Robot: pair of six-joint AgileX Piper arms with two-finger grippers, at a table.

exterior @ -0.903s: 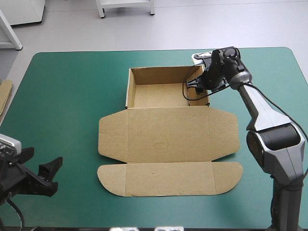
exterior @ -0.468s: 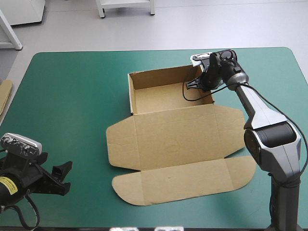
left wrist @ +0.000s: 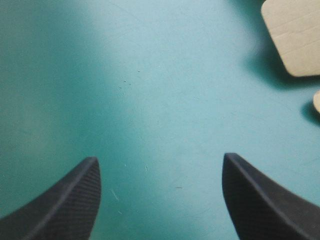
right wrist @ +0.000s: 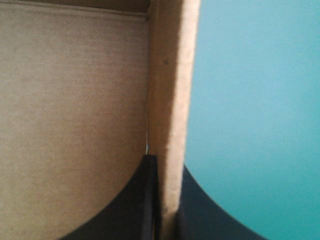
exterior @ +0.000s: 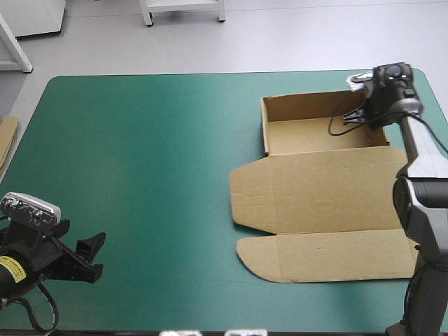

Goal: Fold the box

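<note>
- The brown box sits on the right side of the table, on the teal-green cover.
- It is partly folded. Its tray is up, with walls standing, on the far side.
- The lid lies flat on the cover, on the near side of the tray. A long flap lies flat at the lid's near edge.
- The right side of the lid goes behind the right arm, close to the table's right edge.
- The right gripper is at the far right corner of the tray.
- In its own view the right gripper pinches a tray wall. One black finger is inside the tray and the other is outside, over the cover. They are almost closed, with the board between them.
- The left gripper is near the table's near left corner, far from the box.
- In its own view the left gripper is spread wide, holding nothing, with bare cover between its fingers.
- A rounded corner of a box flap shows ahead of it, off to one side.
- A bit of other brown board peeks in at the table's left edge.
</note>
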